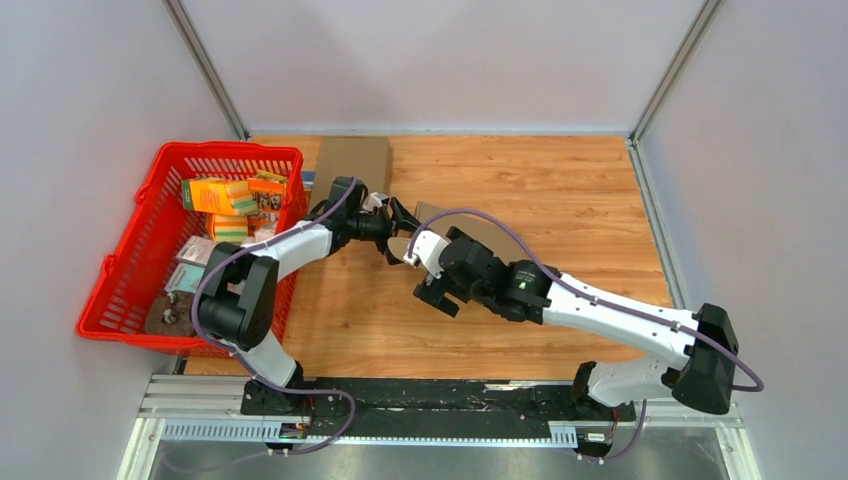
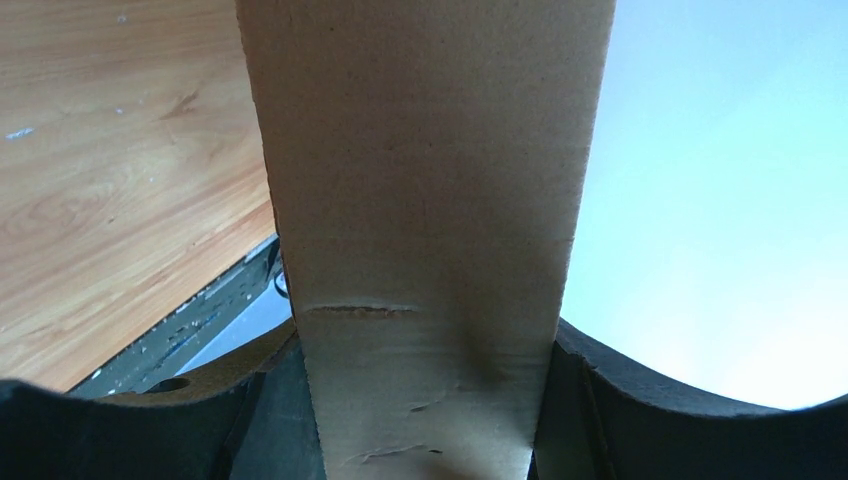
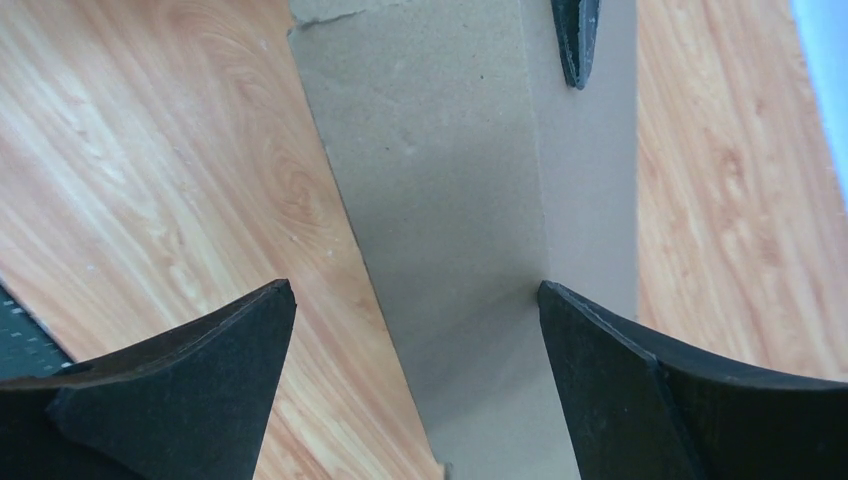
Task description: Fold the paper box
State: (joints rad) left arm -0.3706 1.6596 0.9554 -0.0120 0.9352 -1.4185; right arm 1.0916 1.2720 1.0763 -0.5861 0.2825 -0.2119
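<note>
The paper box (image 1: 468, 232) is a brown cardboard piece held above the wooden table between the two arms. My left gripper (image 1: 400, 222) reaches in from the left. In the left wrist view the cardboard (image 2: 430, 200) fills the gap of the left gripper (image 2: 425, 335) and touches both black fingers (image 2: 640, 400). My right gripper (image 1: 415, 265) comes from the right, just below the box. In the right wrist view its jaws (image 3: 415, 285) stand wide apart around a cardboard flap (image 3: 450, 180). The right finger touches the flap's edge and the left finger is clear of it.
A red basket (image 1: 230, 148) with sponges and small packets stands at the left of the table. A second flat cardboard piece (image 1: 352, 160) lies at the back. Grey walls close the table on three sides. A fingertip of the left gripper (image 3: 575, 40) shows at the top of the right wrist view.
</note>
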